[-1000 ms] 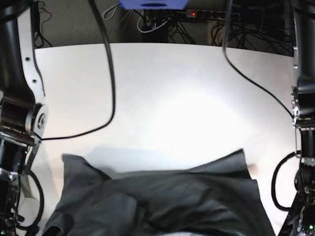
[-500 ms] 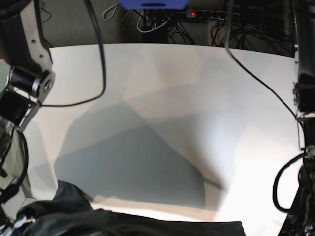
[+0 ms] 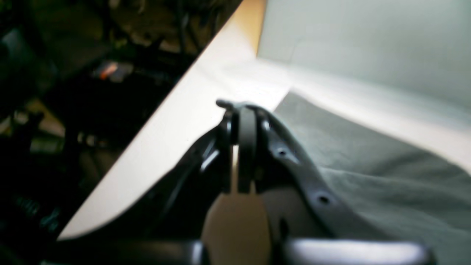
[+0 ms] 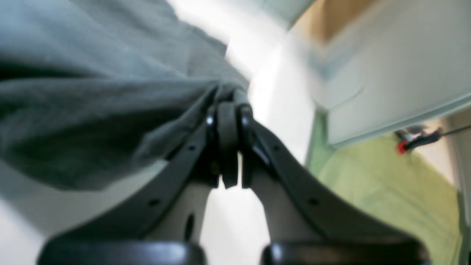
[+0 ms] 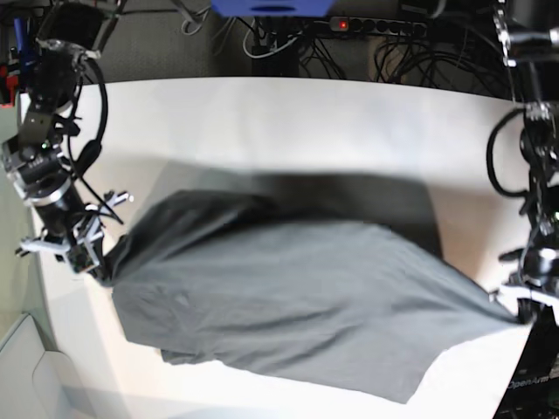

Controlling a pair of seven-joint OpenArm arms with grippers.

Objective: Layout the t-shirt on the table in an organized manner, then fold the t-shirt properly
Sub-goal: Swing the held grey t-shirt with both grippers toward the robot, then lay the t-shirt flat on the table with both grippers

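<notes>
The dark grey t-shirt point(image 5: 288, 297) hangs stretched between my two grippers above the white table point(image 5: 306, 122), casting a shadow behind it. At the left of the base view my right gripper point(image 5: 100, 266) is shut on one bunched edge. The right wrist view shows its jaws pressed together, with cloth point(image 4: 92, 103) gathered at the gripper tips point(image 4: 230, 105). My left gripper point(image 5: 517, 312), on the right of the base view, is shut on the opposite corner. In the left wrist view that gripper point(image 3: 244, 110) has its jaws together, and the t-shirt point(image 3: 368, 173) spreads to its right.
A power strip point(image 5: 367, 24), tangled cables and a blue object point(image 5: 271, 7) lie beyond the table's far edge. My left gripper hangs near the table's side edge point(image 3: 176, 121). Green floor point(image 4: 368, 176) shows beyond the table in the right wrist view.
The t-shirt, bunched at the near edge and then almost out of frame, is now carried out over the table and pulled wide between both arms, which have swung into view.
</notes>
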